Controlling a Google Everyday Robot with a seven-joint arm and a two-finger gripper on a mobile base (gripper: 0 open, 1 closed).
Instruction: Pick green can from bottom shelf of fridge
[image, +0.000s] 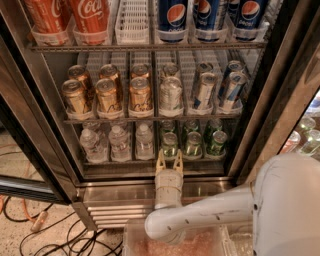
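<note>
The fridge (45, 115) stands open in front of me. On its bottom shelf (150, 161) three lanes of green cans stand at the right: a front can at the left lane (169, 145), one in the middle (193, 144), one at the right (218, 142), with more behind. My gripper (169, 159) is open, its two tan fingers pointing up at the shelf's front rail, just below and in front of the leftmost green can. It holds nothing.
Small water bottles (119, 142) fill the shelf's left lanes. Gold cans (108, 97) and silver-and-blue cans (202, 90) are on the rack above; Coca-Cola and Pepsi cans on top. Cables (45, 235) lie on the floor at left. A clear bin (175, 242) sits below my arm.
</note>
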